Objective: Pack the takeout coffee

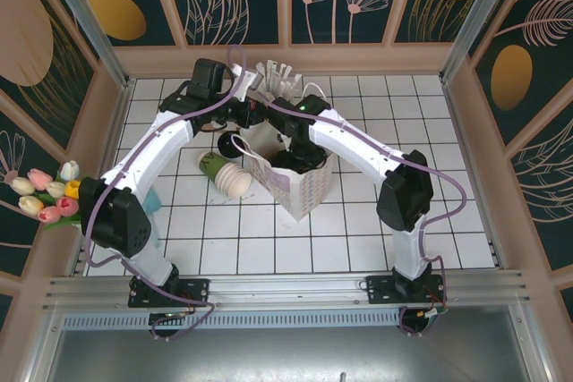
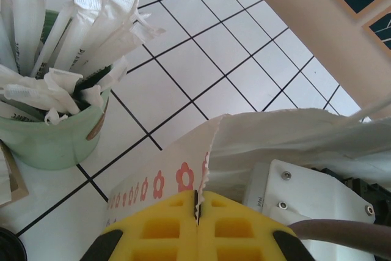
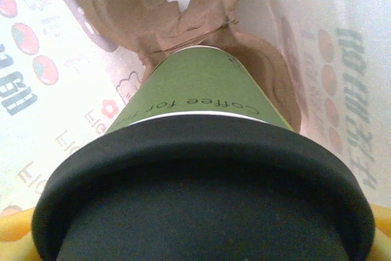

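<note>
The takeout coffee (image 3: pixel 201 90), a green paper cup with a black lid, stands inside the white flower-print paper bag (image 1: pixel 304 190). Its base sits in a pocket of a brown cardboard cup carrier (image 3: pixel 183 22). My right gripper (image 3: pixel 201 239) reaches down into the bag and is shut on the cup just under the lid, with yellow fingertips (image 3: pixel 9 236) showing at both lower corners. My left gripper (image 2: pixel 197 203) is shut on the bag's jagged top edge (image 2: pixel 211 151) and holds it up. From above, the left gripper (image 1: pixel 255 118) is at the bag's far left rim.
A pale-green holder of white wrapped straws (image 2: pixel 52 139) stands just behind the bag, near the back wall (image 1: pixel 273 73). Stacked cream cups (image 1: pixel 235 181) lie on their side left of the bag. Tulips (image 1: pixel 49 194) rest on the left wall. The right arm's white link (image 2: pixel 305 194) crosses the bag mouth.
</note>
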You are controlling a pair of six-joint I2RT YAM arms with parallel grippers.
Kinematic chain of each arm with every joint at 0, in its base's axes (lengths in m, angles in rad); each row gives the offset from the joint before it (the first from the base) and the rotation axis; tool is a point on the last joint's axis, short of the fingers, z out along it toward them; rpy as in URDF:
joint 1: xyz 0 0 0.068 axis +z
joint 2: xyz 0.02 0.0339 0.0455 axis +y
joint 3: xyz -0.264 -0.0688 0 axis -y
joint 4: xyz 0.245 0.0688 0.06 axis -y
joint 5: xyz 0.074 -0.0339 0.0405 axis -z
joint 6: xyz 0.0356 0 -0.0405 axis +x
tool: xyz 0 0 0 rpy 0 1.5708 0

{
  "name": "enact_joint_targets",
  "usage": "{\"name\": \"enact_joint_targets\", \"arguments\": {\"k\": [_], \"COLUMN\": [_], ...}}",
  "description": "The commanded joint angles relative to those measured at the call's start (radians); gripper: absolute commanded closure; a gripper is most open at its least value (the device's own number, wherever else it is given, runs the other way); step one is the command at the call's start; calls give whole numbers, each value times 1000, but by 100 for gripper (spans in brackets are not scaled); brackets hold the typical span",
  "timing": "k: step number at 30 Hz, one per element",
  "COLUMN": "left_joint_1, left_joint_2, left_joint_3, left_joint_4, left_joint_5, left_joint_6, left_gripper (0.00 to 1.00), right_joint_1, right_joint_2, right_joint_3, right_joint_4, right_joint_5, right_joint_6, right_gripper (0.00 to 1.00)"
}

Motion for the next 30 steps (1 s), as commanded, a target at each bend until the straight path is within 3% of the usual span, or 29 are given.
{"name": "enact_joint_targets", "arguments": {"k": [1, 13, 30], "left_joint_1": [-4, -5, -4], "left_joint_2": [-46, -57, -1], "left_joint_3": [22, -7, 67], "left_joint_4": [64, 83, -43], "left_joint_5": [14, 31, -31], "left_joint_6": [-22, -41, -77], "left_gripper": [100, 100, 100], "right_joint_1": [-2, -18, -35], "right_joint_2": [-39, -32, 51], "right_joint_3": [29, -16, 4], "right_joint_4": [-31, -31, -31], "right_joint_5": [-9, 45, 80], "right_joint_6": [23, 50, -18], "right_gripper": [49, 49, 50]}}
